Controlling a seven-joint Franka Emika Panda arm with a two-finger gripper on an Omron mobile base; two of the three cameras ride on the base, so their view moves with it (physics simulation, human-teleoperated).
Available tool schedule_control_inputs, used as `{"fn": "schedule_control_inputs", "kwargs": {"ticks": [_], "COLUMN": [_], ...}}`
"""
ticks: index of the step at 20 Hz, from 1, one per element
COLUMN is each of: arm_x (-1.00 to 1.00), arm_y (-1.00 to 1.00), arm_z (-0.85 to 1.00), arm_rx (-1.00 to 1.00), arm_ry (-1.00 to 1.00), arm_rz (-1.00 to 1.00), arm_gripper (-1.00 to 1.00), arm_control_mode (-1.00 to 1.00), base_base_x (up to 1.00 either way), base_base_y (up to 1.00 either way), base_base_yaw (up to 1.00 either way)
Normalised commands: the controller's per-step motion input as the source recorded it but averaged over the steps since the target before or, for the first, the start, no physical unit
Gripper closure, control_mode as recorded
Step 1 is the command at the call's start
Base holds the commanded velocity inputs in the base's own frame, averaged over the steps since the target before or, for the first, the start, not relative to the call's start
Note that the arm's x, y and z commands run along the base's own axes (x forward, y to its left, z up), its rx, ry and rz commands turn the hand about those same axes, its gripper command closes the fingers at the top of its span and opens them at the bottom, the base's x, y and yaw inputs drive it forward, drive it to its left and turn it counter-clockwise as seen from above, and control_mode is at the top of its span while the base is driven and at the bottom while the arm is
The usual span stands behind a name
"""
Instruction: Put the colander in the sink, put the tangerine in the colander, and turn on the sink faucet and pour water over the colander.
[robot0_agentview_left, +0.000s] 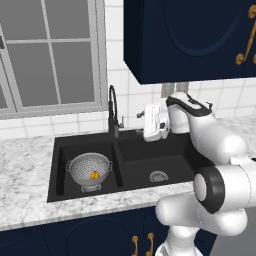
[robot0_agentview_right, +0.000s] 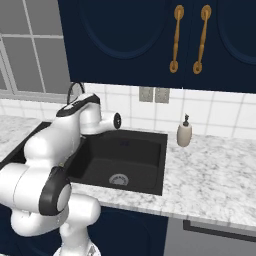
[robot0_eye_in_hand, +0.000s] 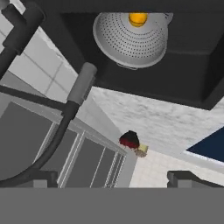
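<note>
1. Tool (robot0_agentview_left: 145, 122): in the left base view it hangs over the right basin of the sink (robot0_agentview_left: 135, 145), just right of the sink faucet (robot0_agentview_left: 113, 112). Released, jaws spread wide, nothing between them; in the hand view the two dark fingertips (robot0_eye_in_hand: 186, 178) stand well apart at the bottom.
2. Left base view: the colander (robot0_agentview_left: 89, 170) sits in the left basin, to the tool's left and lower, with the tangerine (robot0_agentview_left: 94, 175) inside it. In the right base view the arm covers that basin; the right basin shows with its round silver drain (robot0_agentview_right: 118, 179).
3. Right base view also gives a beige soap bottle (robot0_agentview_right: 184, 134) on the marbled tabletop (robot0_agentview_right: 215, 175), well to the tool's right.
4. Hand view, rolled: colander appears at the top, tangerine at its rim line, faucet's dark neck and grey spout tip (robot0_eye_in_hand: 82, 83) close ahead of the tool.
5. Colander: silvery-grey, finely perforated bowl, upright, small loop handles. Tangerine: small, round, orange.
6. Faucet: dark, high arched neck; no water visible.
</note>
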Motion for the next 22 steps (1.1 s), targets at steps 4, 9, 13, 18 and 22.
{"fn": "schedule_control_inputs", "kwargs": {"ticks": [4,9,13,18,22], "arm_x": [0.14,0.17,0.37,0.3,0.12], "arm_y": [0.05,0.24,0.38,0.06,-0.02], "arm_z": [-0.39,-0.2,0.0,-0.19,-0.39], "arm_rx": [0.08,0.05,0.02,0.0,0.0], "arm_ry": [0.07,0.01,0.0,0.09,0.18], "arm_rz": [-0.07,-0.07,-0.06,-0.05,-0.02], "arm_gripper": [-1.0,-1.0,-1.0,-1.0,-1.0], "arm_control_mode": [-1.0,-1.0,-1.0,-1.0,-1.0], "base_base_x": [0.0,0.0,0.0,0.0,0.0], "base_base_y": [0.0,0.0,0.0,0.0,0.0], "base_base_yaw": [0.0,0.0,0.0,0.0,0.0]}}
